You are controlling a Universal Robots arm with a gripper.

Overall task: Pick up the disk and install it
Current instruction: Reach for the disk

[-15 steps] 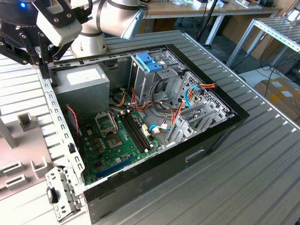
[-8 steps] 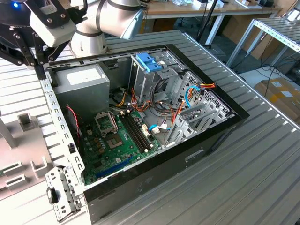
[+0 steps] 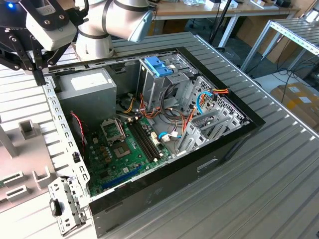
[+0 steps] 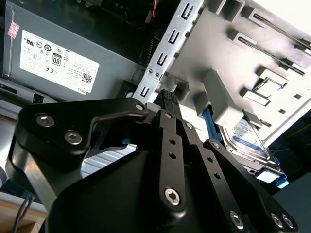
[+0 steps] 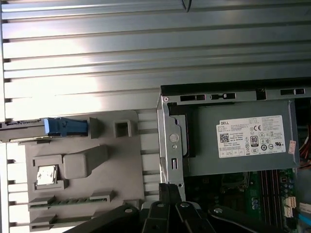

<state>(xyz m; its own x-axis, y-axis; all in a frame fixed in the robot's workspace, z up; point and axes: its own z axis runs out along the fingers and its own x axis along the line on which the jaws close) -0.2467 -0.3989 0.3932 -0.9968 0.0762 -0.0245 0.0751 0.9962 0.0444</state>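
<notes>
The disk [image 4: 246, 139] stands on edge in a slot of a grey holder block [image 5: 116, 160] beside the computer case. In the second wrist view I see its silver face, white-and-blue label and a blue rail end [image 4: 280, 182]. The first wrist view looks at it edge-on, with its blue rail [image 5: 65, 126] at the holder's rim. My black gripper [image 4: 167, 93] hangs over the case's metal edge, between the holder and the power supply, apart from the disk. Its fingers [image 5: 171, 188] are pressed together with nothing between them. In the exterior view the gripper [image 3: 38, 74] is at the upper left.
The open computer case [image 3: 224, 144] lies on a slatted metal table, with a motherboard [image 3: 124, 149] and loose cables inside. A grey power supply [image 3: 84, 88] with a white sticker fills one corner of it. A bare blue bracket [image 3: 157, 64] tops the drive cage. A loose metal bracket [image 3: 65, 204] lies beside the case.
</notes>
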